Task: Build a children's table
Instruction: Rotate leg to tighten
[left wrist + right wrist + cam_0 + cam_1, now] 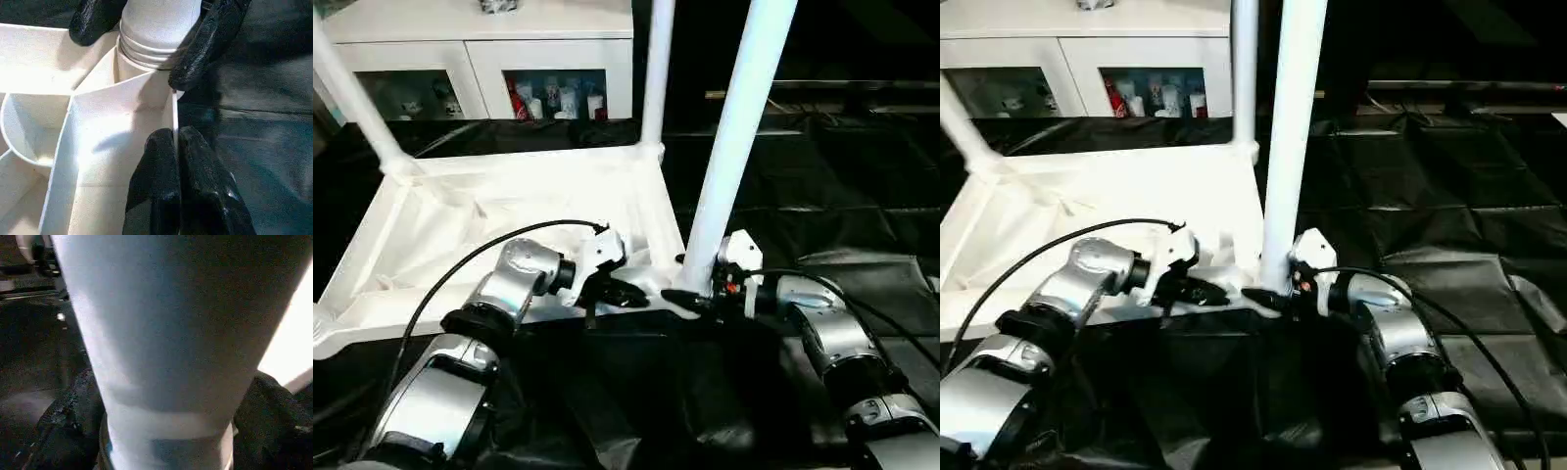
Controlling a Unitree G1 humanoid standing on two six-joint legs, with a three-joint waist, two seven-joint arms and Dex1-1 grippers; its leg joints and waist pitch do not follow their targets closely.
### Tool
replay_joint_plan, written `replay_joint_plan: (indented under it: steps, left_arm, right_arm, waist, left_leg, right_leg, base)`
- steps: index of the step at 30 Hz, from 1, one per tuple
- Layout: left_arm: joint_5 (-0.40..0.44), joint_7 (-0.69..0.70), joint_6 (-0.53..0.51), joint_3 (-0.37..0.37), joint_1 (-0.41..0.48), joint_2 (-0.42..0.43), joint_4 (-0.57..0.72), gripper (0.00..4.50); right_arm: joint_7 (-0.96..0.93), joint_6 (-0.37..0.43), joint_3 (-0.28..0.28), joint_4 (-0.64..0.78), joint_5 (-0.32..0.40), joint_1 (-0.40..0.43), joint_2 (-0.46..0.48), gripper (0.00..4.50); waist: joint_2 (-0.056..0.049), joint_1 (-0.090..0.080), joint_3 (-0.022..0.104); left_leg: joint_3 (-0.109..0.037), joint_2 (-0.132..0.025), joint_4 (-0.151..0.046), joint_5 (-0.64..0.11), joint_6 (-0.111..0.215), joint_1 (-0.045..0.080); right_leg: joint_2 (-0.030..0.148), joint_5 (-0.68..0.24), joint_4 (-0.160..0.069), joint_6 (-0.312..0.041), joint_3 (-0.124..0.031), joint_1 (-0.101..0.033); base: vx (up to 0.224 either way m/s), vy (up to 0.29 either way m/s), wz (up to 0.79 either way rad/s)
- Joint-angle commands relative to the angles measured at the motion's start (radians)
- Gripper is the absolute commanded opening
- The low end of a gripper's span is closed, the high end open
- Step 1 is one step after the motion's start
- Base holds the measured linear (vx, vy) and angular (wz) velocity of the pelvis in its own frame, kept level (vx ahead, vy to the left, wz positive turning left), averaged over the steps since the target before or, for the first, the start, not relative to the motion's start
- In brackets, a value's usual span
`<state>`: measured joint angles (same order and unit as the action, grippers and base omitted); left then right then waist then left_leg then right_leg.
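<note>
The children's table (499, 211) lies upside down on the black cloth (862, 196), rimmed underside up. At far left one leg (352, 98) stands in its corner. Further right, the left gripper (177, 147) is pinched shut on the near rim, steadying the top. A second leg (656, 73) stands at the far right corner. At the near right corner, the right gripper (690, 297) sits with jaws wide around the base of a third leg (736, 137), whose threaded collar shows above the socket, so it appears not fully seated. The near left corner is poorly seen; the fourth leg is apparently outstanding.
</note>
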<state>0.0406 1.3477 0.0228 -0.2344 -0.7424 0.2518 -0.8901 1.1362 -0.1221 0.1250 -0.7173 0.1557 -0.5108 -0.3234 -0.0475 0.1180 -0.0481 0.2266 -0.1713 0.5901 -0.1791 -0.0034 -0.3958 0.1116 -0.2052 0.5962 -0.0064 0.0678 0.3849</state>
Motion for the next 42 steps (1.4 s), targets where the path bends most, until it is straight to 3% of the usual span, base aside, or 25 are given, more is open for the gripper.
replay_joint_plan:
  steps: [1, 8, 11, 14, 18, 21, 23, 25, 27, 30, 31, 32, 35, 36, 38, 42]
  left_arm:
    - [-0.024, 0.058, -0.006, -0.009, 0.021, -0.003, 0.011, 0.0]
    - [-0.029, 0.071, -0.007, -0.005, 0.026, 0.008, 0.02, 0.0]
    - [-0.028, 0.064, -0.005, -0.003, 0.026, 0.007, 0.021, 0.0]
    - [-0.018, -0.031, -0.008, 0.01, 0.018, -0.01, 0.012, 0.0]
    - [0.01, -0.242, -0.02, 0.037, -0.016, -0.059, -0.044, 0.0]
    - [0.013, -0.342, -0.038, 0.051, -0.038, -0.102, -0.064, 0.0]
    - [0.015, -0.354, -0.043, 0.051, -0.04, -0.11, -0.065, 0.0]
    - [0.034, -0.493, -0.07, 0.054, -0.06, -0.16, -0.083, 0.0]
    - [0.035, -0.549, -0.079, 0.061, -0.065, -0.182, -0.089, 0.0]
    - [0.044, -0.589, -0.075, 0.06, -0.067, -0.2, -0.093, 0.0]
    - [0.049, -0.589, -0.065, 0.057, -0.068, -0.207, -0.1, 0.0]
    - [0.049, -0.582, -0.06, 0.054, -0.068, -0.204, -0.102, 0.0]
    - [0.042, -0.534, -0.053, 0.049, -0.063, -0.185, -0.099, 0.0]
    - [0.043, -0.518, -0.049, 0.047, -0.061, -0.177, -0.096, 0.0]
    - [0.036, -0.436, -0.028, 0.038, -0.045, -0.144, -0.075, 0.0]
    - [0.031, -0.338, 0.008, 0.025, -0.022, -0.096, -0.051, 0.0]
  right_arm:
    - [0.027, 0.006, 0.002, 0.012, 0.009, -0.008, -0.019, 3.41]
    - [0.059, 0.018, 0.011, 0.02, 0.021, 0.002, -0.015, 2.83]
    - [0.062, 0.022, 0.01, 0.023, 0.02, 0.006, -0.011, 2.78]
    - [0.012, 0.028, 0.001, 0.012, 0.009, 0.013, 0.014, 2.76]
    - [-0.318, 0.031, -0.03, -0.104, -0.072, -0.022, 0.088, 2.75]
    - [-0.512, 0.069, -0.071, -0.144, -0.069, -0.037, 0.159, 2.74]
    - [-0.543, 0.076, -0.078, -0.148, -0.066, -0.039, 0.171, 2.74]
    - [-0.703, 0.088, -0.088, -0.187, -0.085, -0.058, 0.233, 2.74]
    - [-0.752, 0.092, -0.083, -0.2, -0.098, -0.068, 0.258, 2.74]
    - [-0.756, 0.089, -0.055, -0.212, -0.129, -0.081, 0.277, 2.74]
    - [-0.732, 0.06, -0.021, -0.213, -0.163, -0.085, 0.278, 3.3]
    - [-0.725, 0.05, -0.021, -0.207, -0.164, -0.084, 0.278, 3.44]
    - [-0.663, 0.036, -0.041, -0.189, -0.123, -0.086, 0.273, 3.53]
    - [-0.637, 0.03, -0.045, -0.184, -0.111, -0.088, 0.27, 3.79]
    - [-0.503, 0.018, -0.046, -0.144, -0.072, -0.079, 0.236, 3.87]
    - [-0.323, 0.005, -0.019, -0.089, -0.051, -0.057, 0.18, 3.87]
  waist:
    - [0.014, 0.0, 0.059]
    - [0.017, -0.001, 0.063]
    - [0.016, 0.0, 0.061]
    - [0.017, -0.001, 0.062]
    - [0.02, -0.009, 0.056]
    - [0.019, -0.018, 0.049]
    - [0.021, -0.022, 0.05]
    - [0.015, -0.027, 0.047]
    - [0.014, -0.028, 0.048]
    - [0.014, -0.029, 0.051]
    - [0.015, -0.029, 0.05]
    - [0.016, -0.029, 0.05]
    - [0.015, -0.028, 0.048]
    - [0.015, -0.028, 0.048]
    - [0.017, -0.024, 0.049]
    - [0.021, -0.019, 0.055]
  left_leg:
    - [-0.042, -0.078, -0.079, -0.229, 0.064, 0.032]
    - [-0.04, -0.076, -0.074, -0.177, 0.083, 0.03]
    - [-0.041, -0.076, -0.075, -0.185, 0.083, 0.031]
    - [-0.041, -0.078, -0.076, -0.193, 0.071, 0.032]
    - [-0.043, -0.075, -0.083, -0.239, 0.031, 0.034]
    - [-0.051, -0.074, -0.093, -0.32, -0.022, 0.039]
    - [-0.052, -0.072, -0.094, -0.333, -0.027, 0.041]
    - [-0.051, -0.072, -0.097, -0.339, -0.033, 0.041]
    - [-0.051, -0.071, -0.097, -0.346, -0.039, 0.043]
    - [-0.052, -0.069, -0.098, -0.33, -0.026, 0.037]
    - [-0.05, -0.068, -0.097, -0.325, -0.018, 0.038]
    - [-0.05, -0.068, -0.096, -0.322, -0.014, 0.037]
    - [-0.051, -0.068, -0.098, -0.33, 0.0, 0.035]
    - [-0.051, -0.069, -0.098, -0.33, 0.0, 0.034]
    - [-0.05, -0.069, -0.096, -0.324, 0.015, 0.033]
    - [-0.045, -0.071, -0.088, -0.242, 0.048, 0.027]
  right_leg:
    - [0.064, -0.11, -0.056, -0.272, -0.04, -0.029]
    - [0.064, -0.05, -0.048, -0.278, -0.038, -0.03]
    - [0.065, -0.073, -0.051, -0.275, -0.038, -0.03]
    - [0.064, -0.086, -0.051, -0.273, -0.039, -0.028]
    - [0.067, -0.173, -0.061, -0.258, -0.041, -0.024]
    - [0.074, -0.337, -0.081, -0.208, -0.047, -0.019]
    - [0.072, -0.356, -0.084, -0.19, -0.047, -0.018]
    - [0.067, -0.336, -0.084, -0.187, -0.048, -0.013]
    - [0.067, -0.32, -0.085, -0.187, -0.049, -0.012]
    - [0.065, -0.286, -0.083, -0.182, -0.046, -0.018]
    - [0.063, -0.269, -0.083, -0.183, -0.047, -0.016]
    - [0.064, -0.265, -0.083, -0.183, -0.048, -0.017]
    - [0.066, -0.277, -0.085, -0.182, -0.047, -0.02]
    - [0.066, -0.28, -0.085, -0.181, -0.047, -0.02]
    - [0.067, -0.279, -0.085, -0.181, -0.046, -0.025]
    - [0.064, -0.168, -0.071, -0.214, -0.042, -0.03]
  base:
    - [0.0, 0.0, 0.0]
    - [0.0, 0.0, 0.0]
    - [0.0, 0.0, 0.0]
    - [0.0, 0.0, 0.0]
    - [0.0, 0.0, 0.0]
    - [0.0, 0.0, 0.0]
    - [0.0, 0.0, 0.0]
    - [0.0, 0.0, 0.0]
    - [0.0, 0.0, 0.0]
    - [0.0, 0.0, 0.0]
    - [0.0, 0.0, 0.0]
    - [0.0, 0.0, 0.0]
    - [0.0, 0.0, 0.0]
    - [0.0, 0.0, 0.0]
    - [0.0, 0.0, 0.0]
    - [0.0, 0.0, 0.0]
